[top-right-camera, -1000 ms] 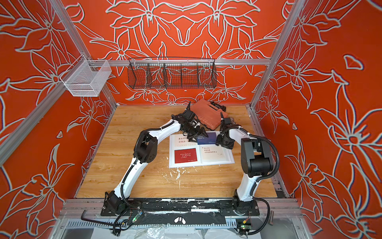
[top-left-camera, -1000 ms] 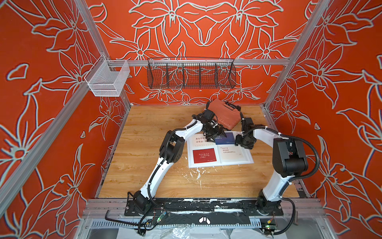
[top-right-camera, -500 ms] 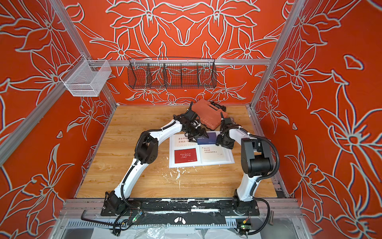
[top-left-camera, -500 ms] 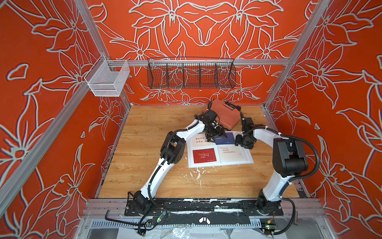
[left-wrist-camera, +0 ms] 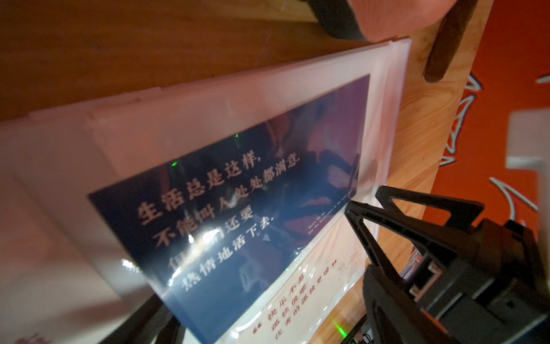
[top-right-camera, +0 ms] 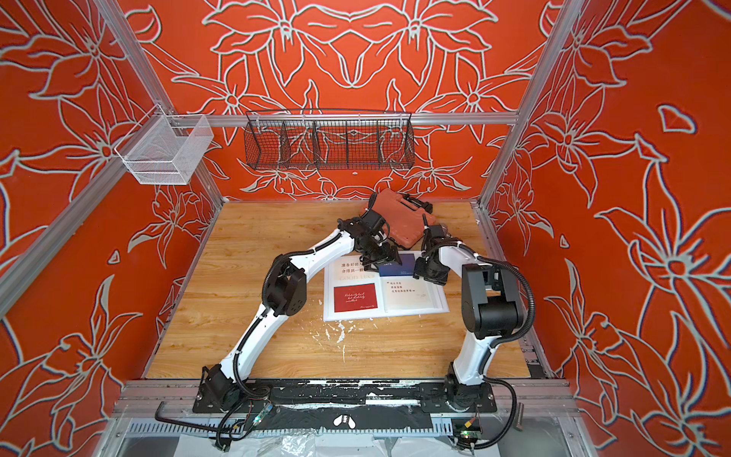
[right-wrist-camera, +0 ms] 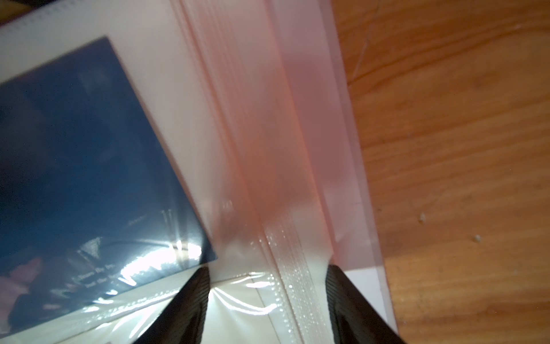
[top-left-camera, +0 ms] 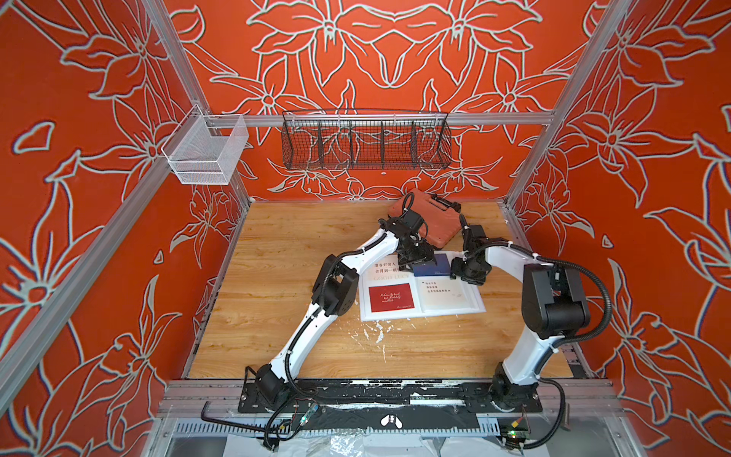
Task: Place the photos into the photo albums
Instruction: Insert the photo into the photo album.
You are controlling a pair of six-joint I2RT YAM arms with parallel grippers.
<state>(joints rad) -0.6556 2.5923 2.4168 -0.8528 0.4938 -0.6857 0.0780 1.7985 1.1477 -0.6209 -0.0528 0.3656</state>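
Nearest, small white flecks (top-left-camera: 375,332) are scattered on the wooden table (top-left-camera: 277,285), just in front of the photo album (top-left-camera: 474,301). The album is laid open and flat near the middle of the table. On its left page, a dark red card (top-left-camera: 391,297) with white writing is seen on the near half. A white card (top-left-camera: 384,269) with dark red Chinese words is seen on the far half. On the right page, a second white card (top-left-camera: 445,294) is seen on the near half. The navy blue card (top-left-camera: 435,267) is laid on the far half of that page, a little crooked. Shiny clear plastic is seen over part of it, but it cannot be told whether the card is all the way inside a pocket.

The left hand (top-left-camera: 421,261) is held over the far middle of the album, at the left end of the navy blue card. Its fingers are spread wide, and nothing is seen gripped between them. The right hand (right-wrist-camera: 268,277) is set down at the right end of that card, on the outer part of the right page. Its fingers (right-wrist-camera: 193,300) are set partly apart, with only clear plastic between them. One fingertip is placed just beside a corner of the card.

Just behind the album, an orange case (top-left-camera: 435,221) is laid on the table. Farthest back, a black wire basket (top-left-camera: 366,144) and a white mesh basket (top-left-camera: 205,154) are hung up on the frame.
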